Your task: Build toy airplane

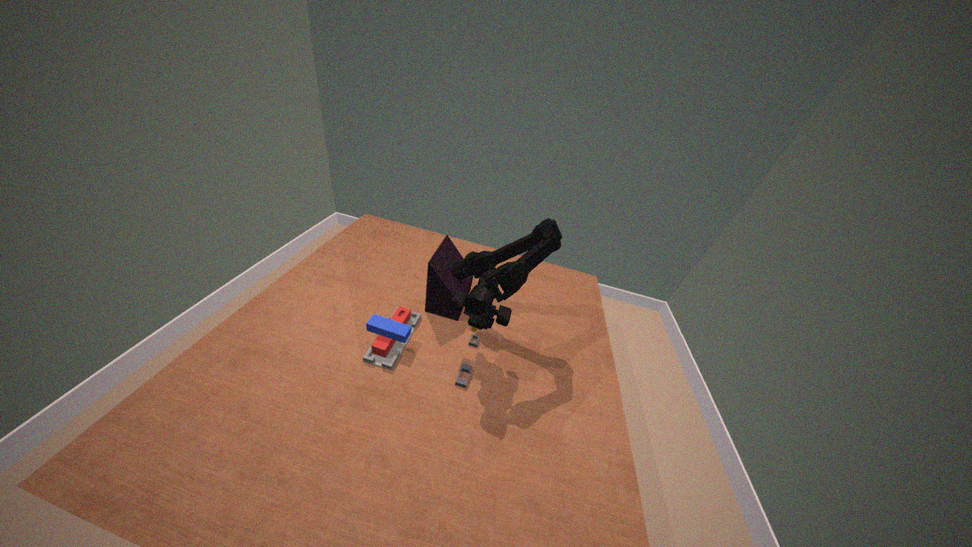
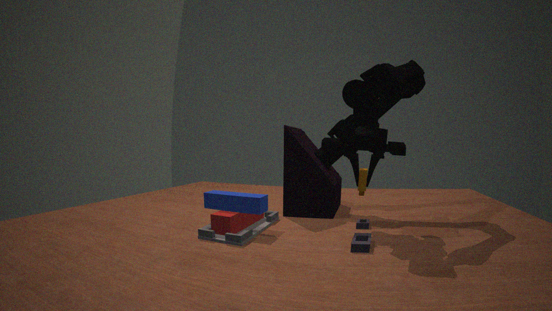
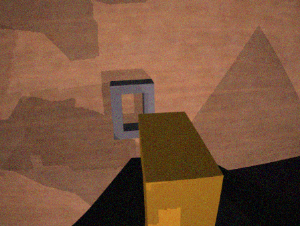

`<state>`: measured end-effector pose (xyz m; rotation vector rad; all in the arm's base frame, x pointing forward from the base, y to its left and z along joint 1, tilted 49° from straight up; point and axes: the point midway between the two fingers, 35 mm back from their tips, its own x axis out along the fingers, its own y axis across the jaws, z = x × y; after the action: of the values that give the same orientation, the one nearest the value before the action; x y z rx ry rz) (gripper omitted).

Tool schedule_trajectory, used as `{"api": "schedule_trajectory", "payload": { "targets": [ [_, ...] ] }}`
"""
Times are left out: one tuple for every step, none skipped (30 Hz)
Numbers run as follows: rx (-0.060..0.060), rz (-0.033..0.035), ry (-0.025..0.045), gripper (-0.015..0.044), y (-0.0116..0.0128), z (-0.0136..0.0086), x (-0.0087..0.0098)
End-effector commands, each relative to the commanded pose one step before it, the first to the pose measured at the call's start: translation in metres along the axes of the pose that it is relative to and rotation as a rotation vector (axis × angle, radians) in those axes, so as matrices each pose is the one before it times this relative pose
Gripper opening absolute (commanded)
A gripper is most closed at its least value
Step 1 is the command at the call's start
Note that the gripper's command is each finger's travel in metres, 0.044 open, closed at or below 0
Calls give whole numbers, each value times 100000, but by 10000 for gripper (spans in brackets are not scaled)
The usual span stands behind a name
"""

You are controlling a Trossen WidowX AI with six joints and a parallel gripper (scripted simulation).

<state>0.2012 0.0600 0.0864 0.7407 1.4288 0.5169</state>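
My gripper (image 2: 362,185) is shut on the yellow tail fin (image 2: 363,178) (image 3: 182,199), which hangs upright with its narrow tab down, above the small grey holder. In the top view only a sliver of the fin (image 1: 474,328) shows under the gripper. The red fuselage (image 1: 382,346) (image 2: 224,222) lies in the light grey cradle (image 1: 379,361) (image 2: 236,238). The blue wing (image 1: 388,328) (image 2: 235,202) lies across the top of the fuselage; its tab is hidden. The socket (image 1: 401,312) near the fuselage's tail shows as an empty dark slot in the top view.
The small grey holder (image 1: 474,344) (image 2: 362,226) (image 3: 116,111) stands empty below the gripper. A larger grey holder (image 1: 462,384) (image 2: 360,248) stands nearer the cameras, also empty. The dark wedge-shaped arm base (image 1: 443,292) (image 2: 309,189) rises between the cradle and the gripper, farther back.
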Motion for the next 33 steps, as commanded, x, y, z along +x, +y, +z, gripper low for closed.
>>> {"api": "schedule_trajectory", "payload": {
  "targets": [
    [-713, 26, -607, 0, -32, 22, -1599],
    [5, 184, -76, 0, 5, -37, -313],
    [4, 199, -80, 0, 10, -41, -313],
    [2, 213, -85, 0, 14, -44, -314],
    [0, 227, -90, 0, 19, -47, -314],
    [-2, 241, -95, 0, 24, -50, -314],
    [-5, 255, -101, 0, 29, -53, -314],
    [-7, 269, -107, 0, 33, -56, -314],
    [-10, 283, -114, 0, 38, -59, -314],
    [-12, 296, -121, 0, 43, -62, -314],
    [-15, 309, -128, 0, 48, -64, -314],
    [-18, 323, -136, 0, 53, -67, -314],
    [-21, 336, -144, 0, 58, -69, -314],
    [-20, 288, -126, 0, 52, -59, -260],
    [-13, 177, -78, 0, 33, -36, -156],
    [-5, 60, -27, 0, 11, -12, -52],
    [0, 0, 0, 0, 0, 0, 0],
    [7, -22, -8, 0, -44, 28, -1],
    [21, -66, -24, 0, -131, 82, -3],
    [35, -109, -39, 0, -220, 136, -4],
    [43, -129, -46, 0, -269, 162, -4],
    [42, -127, -44, 0, -271, 158, -3],
    [42, -124, -42, 0, -273, 155, -2],
    [42, -122, -41, 0, -276, 152, -1],
    [42, -120, -39, 0, -278, 149, 0],
    [41, -117, -37, 0, -280, 145, 2],
    [41, -114, -36, 0, -282, 142, 3],
    [444, -270, 15, 0, -304, 82, 12],
    [431, -259, 17, 0, -296, 77, 13],
    [431, -255, 20, 0, -296, 75, 15],
    [431, -252, 22, 0, -297, 73, 16],
    [431, -249, 24, 0, -297, 71, 17],
    [431, -245, 27, 0, -297, 68, 18]
  ]
}}
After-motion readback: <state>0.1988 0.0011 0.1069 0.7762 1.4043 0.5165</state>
